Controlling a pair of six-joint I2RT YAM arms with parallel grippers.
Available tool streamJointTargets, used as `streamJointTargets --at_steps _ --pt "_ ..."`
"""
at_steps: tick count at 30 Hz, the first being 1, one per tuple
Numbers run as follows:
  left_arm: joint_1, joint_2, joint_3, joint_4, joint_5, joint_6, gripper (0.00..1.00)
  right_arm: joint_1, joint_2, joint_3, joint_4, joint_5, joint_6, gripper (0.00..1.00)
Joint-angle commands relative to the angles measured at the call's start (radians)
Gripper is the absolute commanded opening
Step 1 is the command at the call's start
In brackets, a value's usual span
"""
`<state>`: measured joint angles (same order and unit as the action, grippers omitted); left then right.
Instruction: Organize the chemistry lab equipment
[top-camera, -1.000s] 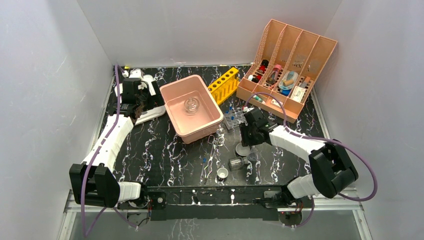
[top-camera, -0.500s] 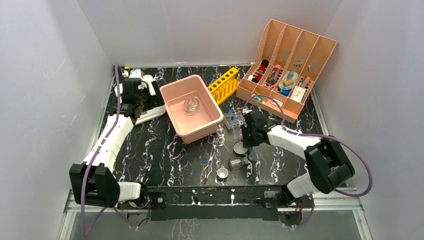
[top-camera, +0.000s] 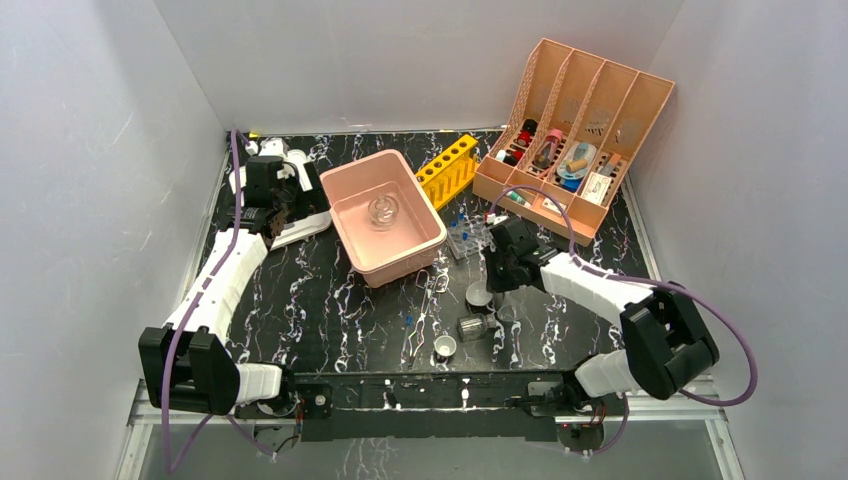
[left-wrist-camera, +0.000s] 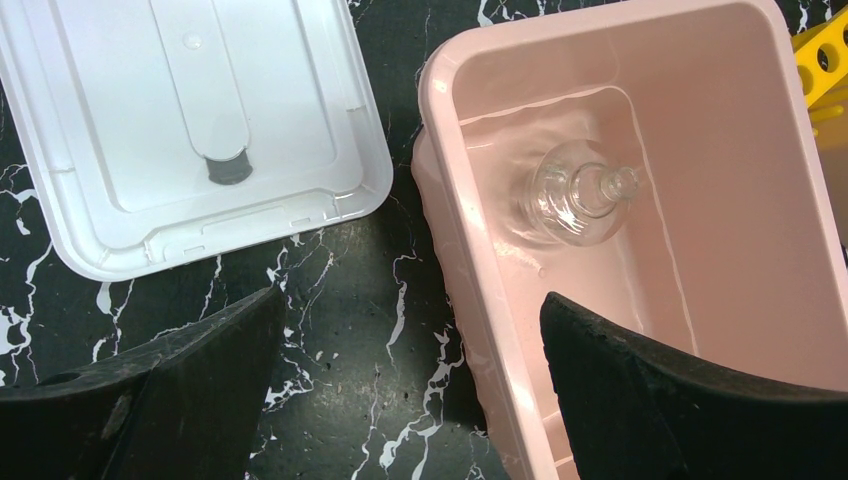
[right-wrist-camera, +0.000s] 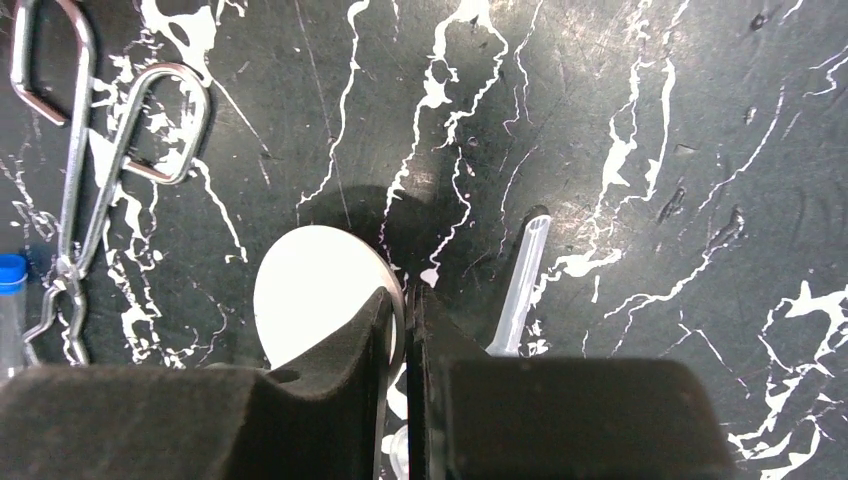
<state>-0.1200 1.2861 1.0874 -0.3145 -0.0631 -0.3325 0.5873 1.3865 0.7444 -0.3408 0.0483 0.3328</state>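
At the table's near middle, your right gripper (right-wrist-camera: 400, 295) is pinching the rim of a little white dish (right-wrist-camera: 315, 290), jaws nearly together, its fingers hiding the dish's near edge. Your left gripper (left-wrist-camera: 410, 305) is hovering wide open and holding nothing beside the pink tub (left-wrist-camera: 700, 120), where the glass flask (left-wrist-camera: 575, 195) is sitting. Labels in the peach organizer (top-camera: 575, 140) are showing too small to read.

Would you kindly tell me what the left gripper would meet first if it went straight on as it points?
The open left gripper would likely reach bare table between white lid and pink tub; one finger may clip the tub's rim.
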Motion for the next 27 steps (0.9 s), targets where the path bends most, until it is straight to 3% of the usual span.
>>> streamJointTargets --at_steps 1,7,16,21,27 --pt "-0.003 -0.007 0.022 0.0 -0.004 0.007 0.98 0.0 -0.07 0.079 -0.028 -0.017 -0.029 0.02" --pt "-0.003 -0.008 0.022 0.0 -0.007 0.008 0.98 0.0 -0.12 0.169 -0.107 -0.054 -0.051 0.01" --pt "-0.003 -0.002 0.022 0.0 -0.008 0.009 0.98 0.0 -0.152 0.377 -0.085 -0.278 -0.062 0.0" --pt "-0.002 -0.002 0.021 0.0 -0.013 0.01 0.98 0.016 0.077 0.616 0.004 -0.367 -0.081 0.0" --pt "-0.004 0.0 0.019 -0.001 -0.027 0.015 0.98 0.105 0.597 1.047 -0.024 -0.408 -0.155 0.0"
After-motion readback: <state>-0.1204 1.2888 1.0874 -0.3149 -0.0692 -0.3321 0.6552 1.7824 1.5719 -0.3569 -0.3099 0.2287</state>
